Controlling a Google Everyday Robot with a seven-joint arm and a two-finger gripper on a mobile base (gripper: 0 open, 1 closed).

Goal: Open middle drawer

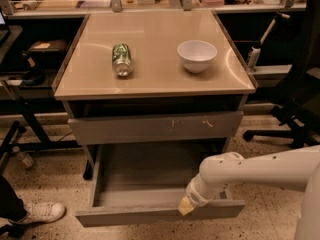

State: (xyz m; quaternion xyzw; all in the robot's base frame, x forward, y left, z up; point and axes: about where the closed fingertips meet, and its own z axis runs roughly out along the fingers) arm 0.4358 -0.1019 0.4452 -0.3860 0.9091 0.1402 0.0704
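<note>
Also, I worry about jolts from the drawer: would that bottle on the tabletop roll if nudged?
Probably yes: the bottle lies on its side on the smooth tabletop, so a sideways nudge would likely roll it. It looks like thin metal, so probably light. The gripper is down at the front edge of the middle drawer, far from the bottle.

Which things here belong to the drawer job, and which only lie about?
Job: middle drawer, pulled out; pincer at its front edge.
Lying about: green container, white bowl, both on the tabletop.
</note>
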